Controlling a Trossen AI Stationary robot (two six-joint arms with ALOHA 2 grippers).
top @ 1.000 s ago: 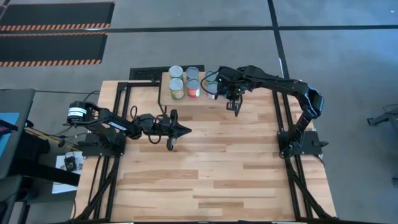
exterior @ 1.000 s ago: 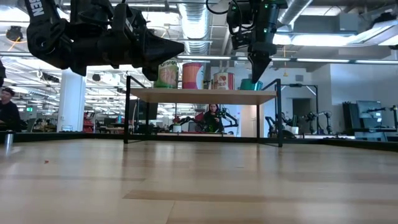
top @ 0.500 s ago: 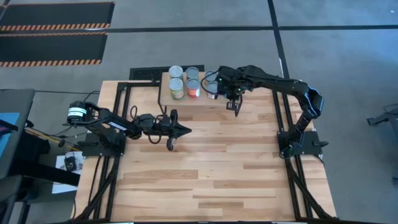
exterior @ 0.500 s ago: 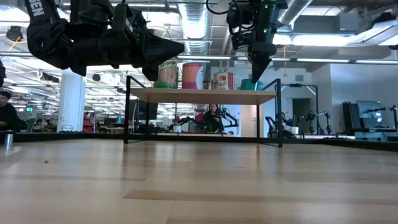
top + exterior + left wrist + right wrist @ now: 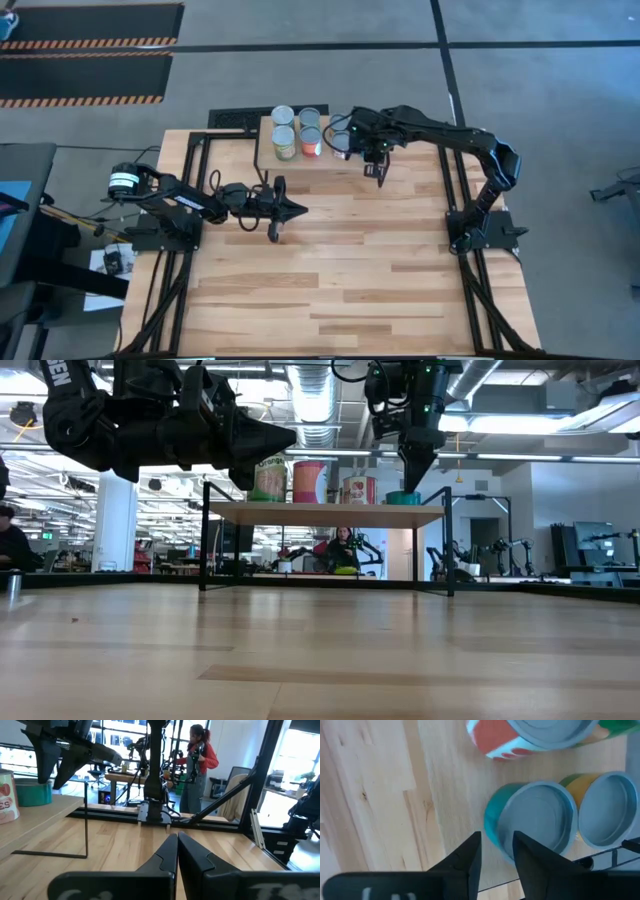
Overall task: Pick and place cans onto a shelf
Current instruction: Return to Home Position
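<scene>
The shelf [image 5: 264,150] stands at the table's far edge and bears several cans, upright on their bases: a yellow-green one [image 5: 269,478], a red-orange one [image 5: 311,481], a white one [image 5: 359,490] and a low teal one [image 5: 532,822]. My right gripper [image 5: 497,842] is open and points steeply down, just above the teal can [image 5: 403,497] at the shelf's right end, with nothing between its fingers. Whether a fingertip touches the can's top, I cannot tell. My left gripper [image 5: 300,210] is shut and level over the table's left middle, holding nothing.
Beside the teal can stand a yellow can [image 5: 602,810] and the red-and-white can [image 5: 520,740]. Bare shelf board [image 5: 380,795] lies on the teal can's other side. The shelf's black legs [image 5: 447,550] reach the tabletop. People stand in the room beyond the table [image 5: 197,765].
In the low view the teal can under my right gripper now shows lower and flatter on the shelf than a second ago. Both arms have kept their places.
</scene>
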